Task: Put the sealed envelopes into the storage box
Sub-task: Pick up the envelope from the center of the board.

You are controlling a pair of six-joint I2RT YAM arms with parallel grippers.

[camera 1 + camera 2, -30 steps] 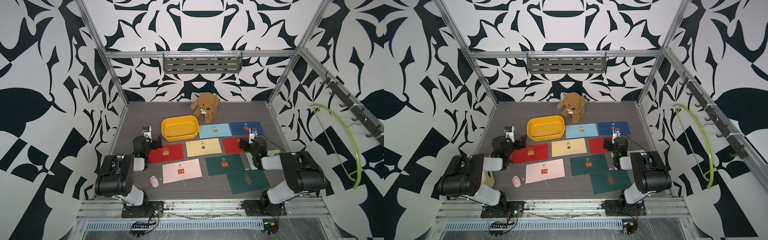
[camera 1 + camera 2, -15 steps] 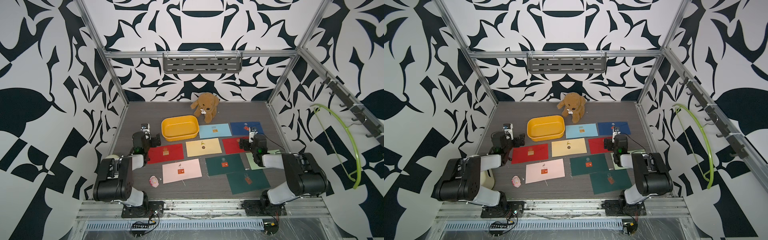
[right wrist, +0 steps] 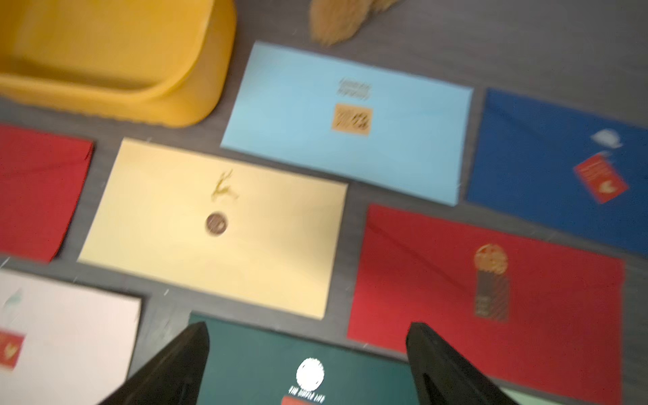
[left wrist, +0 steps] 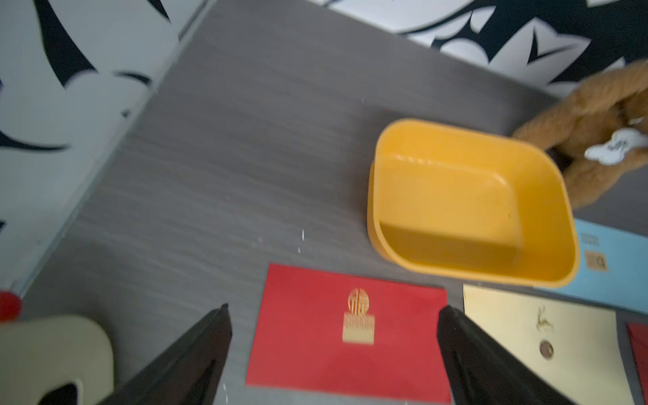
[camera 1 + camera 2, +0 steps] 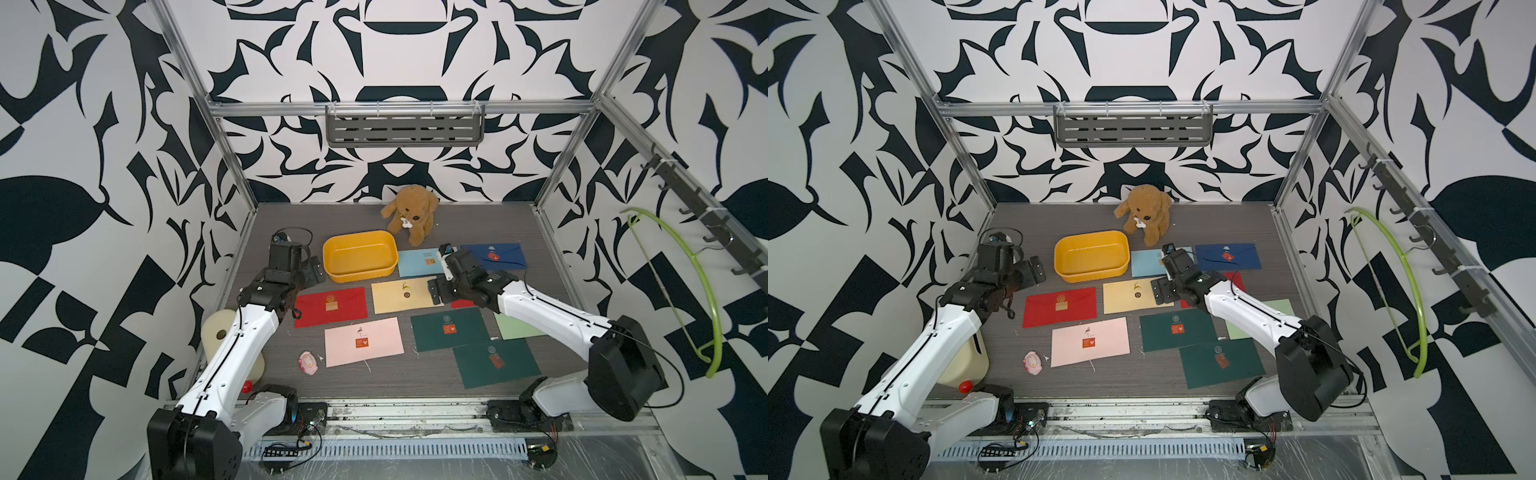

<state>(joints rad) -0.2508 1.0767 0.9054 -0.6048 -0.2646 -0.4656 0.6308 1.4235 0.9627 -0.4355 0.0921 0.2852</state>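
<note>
Nothing is packed yet: the storage box (image 5: 360,277) stands empty, and the sealed envelopes (image 5: 363,341) all lie flat beside or in front of it. The left gripper (image 4: 333,308) and right gripper (image 3: 308,324) hover near it, both spread and empty.

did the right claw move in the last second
Yes. In a top view the right claw has swung left toward the storage box and is now over the yellow envelope's right edge.

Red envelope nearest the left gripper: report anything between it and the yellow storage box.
Nothing visible. The red envelope lies flat, a strip of bare table separating it from the storage box, which is empty. The left gripper hangs open near that envelope, with nothing between them either.
</note>
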